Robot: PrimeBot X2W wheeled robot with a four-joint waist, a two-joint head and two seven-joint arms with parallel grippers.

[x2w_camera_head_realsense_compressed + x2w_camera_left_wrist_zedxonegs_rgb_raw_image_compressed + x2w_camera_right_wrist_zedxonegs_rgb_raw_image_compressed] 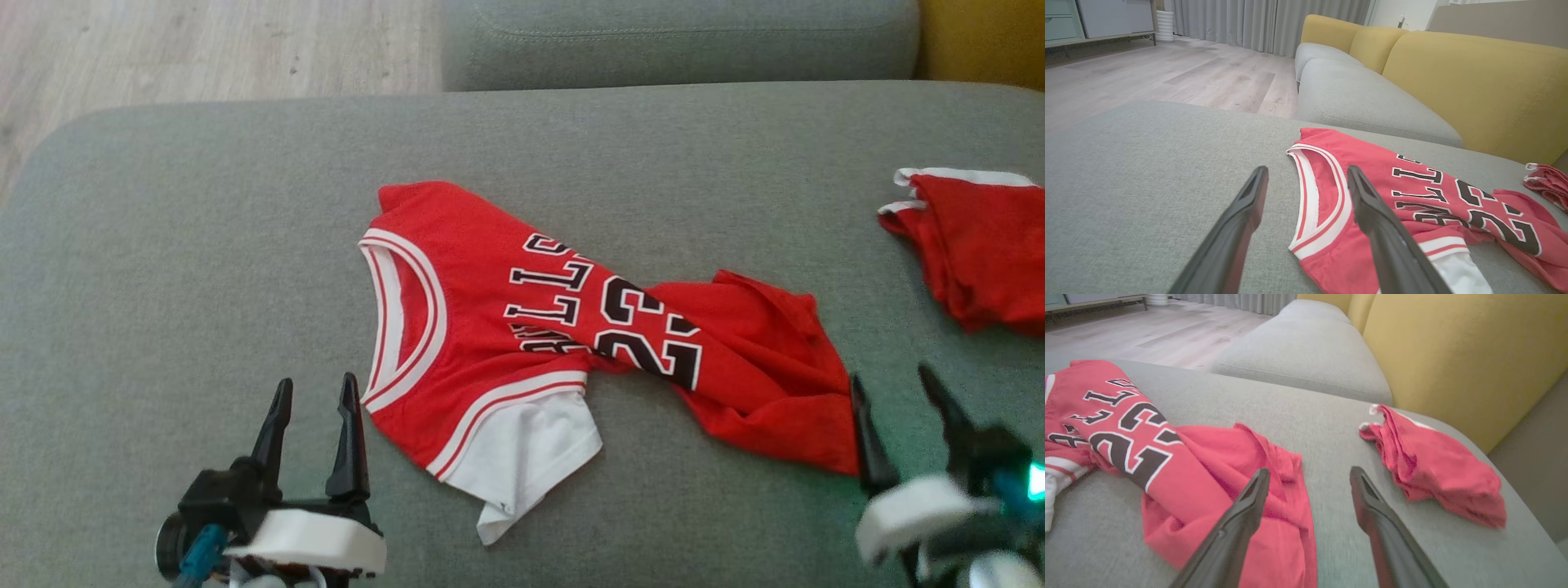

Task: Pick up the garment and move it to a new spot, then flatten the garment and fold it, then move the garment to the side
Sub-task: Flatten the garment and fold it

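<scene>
the red basketball jersey (506,327) lies on the grey sofa seat (204,245), in the middle of the head view, turned sideways: its white-trimmed neckline faces the left of the frame and its hem reaches toward the lower right. it is not flat: the body is bunched and twisted around the black number 23 and the black lettering beside it, and the hem end is rumpled. a white sleeve (531,457) sticks out below the striped armhole trim, toward the bottom of the frame.

the left end effector (317,380) sits at the lower left, its two dark fingers wide apart and holding nothing; in the left wrist view one finger stands over bare seat and the other over the jersey's shoulder. the right end effector (890,374) is at the lower right, fingers also spread wide with nothing between them; its inner finger is just beside the jersey's hem corner.

a second red garment (971,253) with white trim lies bunched at the right edge of the head view, well apart from the jersey. another grey cushion (678,41) runs along the top, with yellow back cushions (1474,90) behind it in the wrist views and pale wooden floor (204,49) at the upper left.
</scene>
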